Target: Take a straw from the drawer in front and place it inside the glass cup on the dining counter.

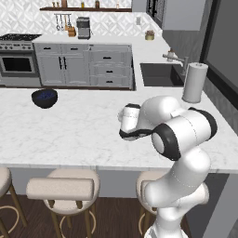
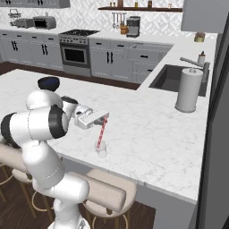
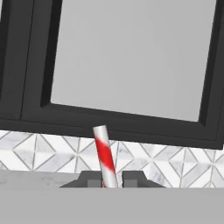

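My gripper (image 2: pixel 105 117) hangs over the dining counter (image 2: pixel 147 129) near its front edge, shut on the upper part of the red-and-white striped straw (image 2: pixel 102 130). The straw slants down, and its lower end sits inside the small glass cup (image 2: pixel 101 150) standing on the marble. In the hand view the straw (image 3: pixel 104 155) rises tilted between the two dark fingertips (image 3: pixel 94 180). From the left base view my own arm hides the cup and the straw on the counter (image 1: pixel 69 130). A stack of drawers is in view in the far cabinets.
A paper towel roll (image 2: pixel 188 90) stands beside the dark sink (image 2: pixel 176 79) and its faucet at the far right. A dark blue bowl (image 1: pixel 44 98) sits at the counter's far left. Padded stools (image 1: pixel 62 188) line the near edge below the overhang.
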Tool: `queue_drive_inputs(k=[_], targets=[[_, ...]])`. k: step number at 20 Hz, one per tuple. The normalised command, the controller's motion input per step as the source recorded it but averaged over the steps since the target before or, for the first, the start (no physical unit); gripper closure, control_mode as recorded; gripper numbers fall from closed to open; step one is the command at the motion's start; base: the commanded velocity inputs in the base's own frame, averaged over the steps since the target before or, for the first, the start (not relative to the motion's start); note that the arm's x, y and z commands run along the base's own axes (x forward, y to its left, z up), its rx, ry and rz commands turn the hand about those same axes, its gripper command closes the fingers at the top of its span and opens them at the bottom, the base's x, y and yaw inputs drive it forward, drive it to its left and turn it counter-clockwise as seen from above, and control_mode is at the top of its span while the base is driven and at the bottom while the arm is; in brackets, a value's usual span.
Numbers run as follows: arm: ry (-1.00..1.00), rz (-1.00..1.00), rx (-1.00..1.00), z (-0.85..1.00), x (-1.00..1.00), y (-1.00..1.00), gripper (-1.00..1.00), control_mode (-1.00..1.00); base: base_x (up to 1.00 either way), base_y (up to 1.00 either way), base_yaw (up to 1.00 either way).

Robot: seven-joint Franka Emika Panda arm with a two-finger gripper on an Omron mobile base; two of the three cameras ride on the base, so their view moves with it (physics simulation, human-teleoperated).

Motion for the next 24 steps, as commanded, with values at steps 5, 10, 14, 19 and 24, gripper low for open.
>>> queue_drive_inputs(k=[5, 10, 14, 19, 24], targets=[[-0.04, -0.04, -0.05, 0.05, 0.05, 0.02, 1.0, -1.0, 0.0, 0.0, 0.0], [-0.01, -0.05, -0.03, 0.1, 0.0, 0.04, 1.0, -1.0, 0.0, 0.0, 0.0], [0.0, -0.07, 0.0, 0.18, -0.01, 0.02, 1.0, -1.0, 0.0, 0.0, 0.0], [0.0, -0.08, -0.01, 0.04, 0.0, 0.01, 1.0, -1.0, 0.0, 0.0, 0.0], [0.0, -0.06, -0.04, -0.15, 0.01, 0.0, 1.0, -1.0, 0.0, 0.0, 0.0]])
